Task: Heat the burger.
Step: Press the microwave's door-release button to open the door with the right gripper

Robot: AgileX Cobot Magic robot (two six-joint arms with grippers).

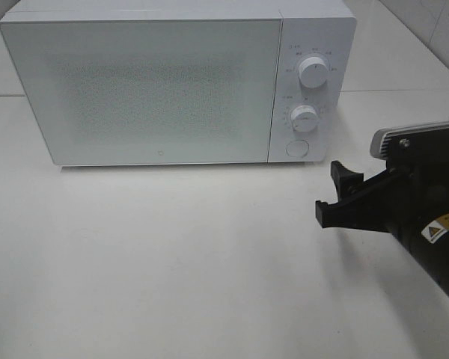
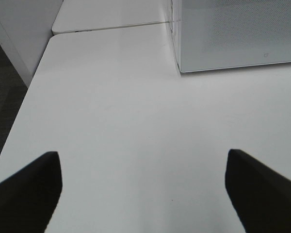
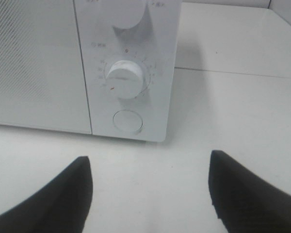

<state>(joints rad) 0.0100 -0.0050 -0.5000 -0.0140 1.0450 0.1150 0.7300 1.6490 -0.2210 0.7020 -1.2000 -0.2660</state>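
Right claw [image 1: 331,193] hangs released near the bench's [image 1: 172,262] right edge, nosing toward the round door button [image 3: 127,121] under the timer knob [image 3: 122,77]. Left claw [image 2: 145,189] is released too, over bare bench. The microwave [image 1: 157,90] at the far edge is shut, and the burger shows nowhere. Likely next: a straight, centred press on that button.

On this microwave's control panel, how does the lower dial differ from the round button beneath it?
The lower dial sticks out from the microwave front and has a raised grip ridge; the round button lies nearly flat. The lower dial has scale marks ringed around it; the round button has none. Both are white and round, the lower dial directly above the round button.
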